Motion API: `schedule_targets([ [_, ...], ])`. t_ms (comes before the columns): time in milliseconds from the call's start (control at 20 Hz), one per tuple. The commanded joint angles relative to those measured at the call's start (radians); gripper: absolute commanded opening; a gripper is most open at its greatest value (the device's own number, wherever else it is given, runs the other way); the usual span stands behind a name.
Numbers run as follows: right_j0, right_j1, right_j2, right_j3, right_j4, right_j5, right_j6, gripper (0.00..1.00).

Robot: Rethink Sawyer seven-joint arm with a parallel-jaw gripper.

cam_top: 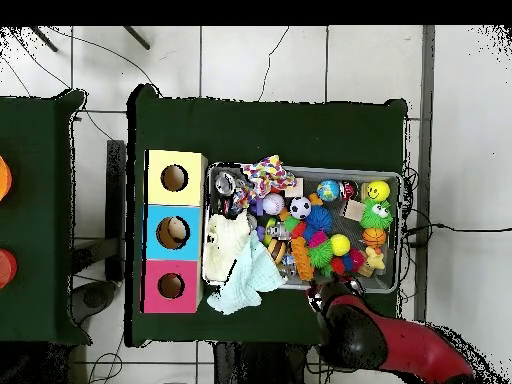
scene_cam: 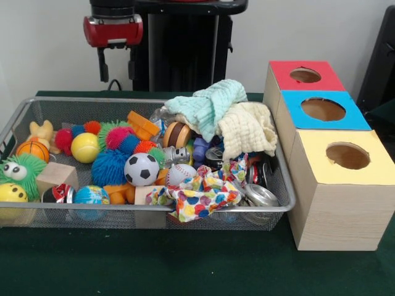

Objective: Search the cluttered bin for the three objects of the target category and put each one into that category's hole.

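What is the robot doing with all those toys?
Right now it isn't holding anything. The red arm is pulled back at the table's edge, beside the mesh bin. The bin is packed with balls, like a soccer ball and a yellow ball, plus fuzzy toys, cans and cloths, with a mint cloth on top. Next to it stand three boxes with round holes: red, blue and yellow. Something already lies in the blue one.
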Motion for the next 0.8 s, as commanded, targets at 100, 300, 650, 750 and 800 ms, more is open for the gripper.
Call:
schedule_targets([
  [100,-0.071,0.026,0.061,0.024,0.046,-0.016,0.173,1.00],
  [300,-0.091,0.016,0.082,0.029,0.053,0.000,0.160,1.00],
  [650,-0.191,0.011,0.142,0.002,0.071,0.077,0.088,1.00],
  [750,-0.196,0.030,0.138,-0.034,0.059,0.101,0.063,1.00],
  [800,-0.170,0.028,0.118,-0.063,0.034,0.101,0.054,1.00],
])
